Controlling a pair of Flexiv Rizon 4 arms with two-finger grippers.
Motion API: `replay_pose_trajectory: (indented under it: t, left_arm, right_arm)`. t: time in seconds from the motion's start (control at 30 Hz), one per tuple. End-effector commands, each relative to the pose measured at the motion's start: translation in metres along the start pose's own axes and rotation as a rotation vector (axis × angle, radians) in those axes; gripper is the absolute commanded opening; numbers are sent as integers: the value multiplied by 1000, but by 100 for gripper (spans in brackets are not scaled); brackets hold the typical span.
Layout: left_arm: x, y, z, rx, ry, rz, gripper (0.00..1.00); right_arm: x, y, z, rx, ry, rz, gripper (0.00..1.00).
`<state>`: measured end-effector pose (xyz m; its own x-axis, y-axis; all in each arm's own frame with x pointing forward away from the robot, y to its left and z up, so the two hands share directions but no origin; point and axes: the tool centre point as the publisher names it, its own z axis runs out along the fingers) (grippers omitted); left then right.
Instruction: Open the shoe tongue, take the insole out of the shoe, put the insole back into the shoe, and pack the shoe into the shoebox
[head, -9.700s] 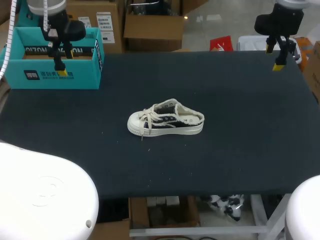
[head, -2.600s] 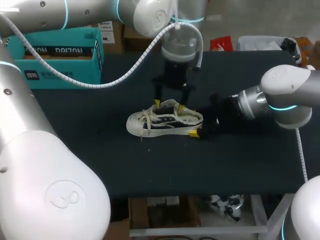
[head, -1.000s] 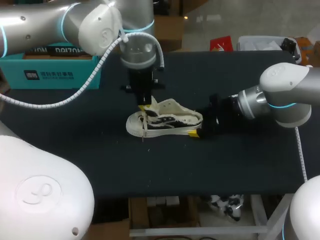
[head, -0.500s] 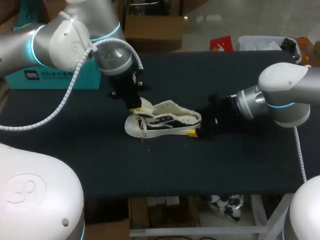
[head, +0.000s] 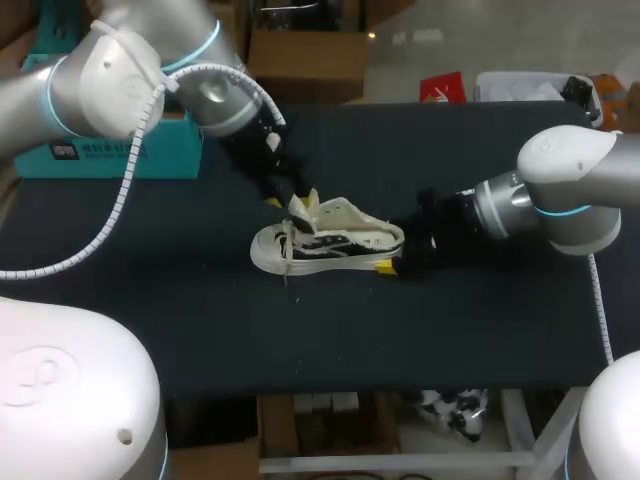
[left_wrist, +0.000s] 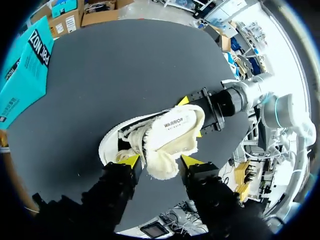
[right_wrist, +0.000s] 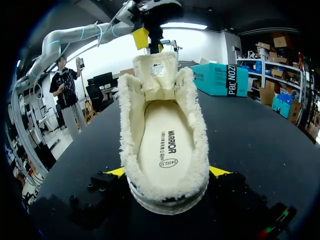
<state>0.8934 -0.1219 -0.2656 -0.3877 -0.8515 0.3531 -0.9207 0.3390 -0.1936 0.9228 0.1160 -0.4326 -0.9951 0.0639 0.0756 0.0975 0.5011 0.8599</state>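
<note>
Status: you are in step one, opening the tongue. Nothing after it is done.

- Shoebox (head: 110, 150): well off to the left of the shoe (head: 325, 245), at the back corner of the table (head: 480, 330). The shoe is not in it, so packing is left.
- Left gripper (head: 284, 200): just above the shoe's laced end, closing on the tip of the tongue (head: 306, 208). The tongue stands lifted clear of the shoe's opening.
- Shoe: mid-table, sole down, toe to the left.
- Right gripper (head: 393, 264): at the shoe's heel, fingers pressed against it from both sides, bracing it on the table.
- Insole (right_wrist: 165, 142): flat inside the shoe, not yet out. I judge that taking it out, putting it back and boxing the shoe all remain.

Views compared:
- The head view gives you both arms' places about the shoe but little of its inside.
- The right wrist view looks from the heel along the shoe's length. It shows the insole seated, the fleecy lining around it and the tongue raised beyond.
- The left wrist view shows the tongue's end between both yellow tips, which are still apart. The head view does not show that clearly.
</note>
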Motion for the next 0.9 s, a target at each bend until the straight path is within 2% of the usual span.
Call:
replay_pose_trajectory:
  t: [0.03,0.1,0.17,0.2,0.27,0.3,0.57,0.63,0.67,0.73,0.9]
  left_arm:
    - [29,2,-27,9,-114,163,0]
    - [41,0,-32,-3,-116,341,0]
    - [47,-2,-31,-40,-117,469,0]
    - [49,-2,-31,-95,-79,649,0]
    - [50,-1,-27,-223,-53,850,0]
    - [49,-3,-26,-206,-106,843,0]
    - [49,-3,-26,-206,-106,843,0]
    - [47,-6,-12,-243,-111,877,0]
    - [46,-8,-8,-256,-90,920,0]
    - [44,-14,-2,-270,-60,944,0]
    - [47,-27,22,-301,-72,989,0]
  right_arm:
    - [0,-6,2,-1,1,1,0]
    - [0,-6,2,-1,1,1,0]
    - [0,-6,2,-1,1,1,0]
    - [0,-6,2,-1,1,1,0]
    - [0,-6,2,-1,1,1,0]
    - [0,-6,2,-1,1,1,0]
    - [0,-6,2,-1,1,1,0]
    - [0,-6,2,-1,1,1,0]
    - [0,-6,2,-1,1,1,0]
    - [0,-6,2,-1,1,1,0]
    - [0,-6,2,-1,1,1,0]
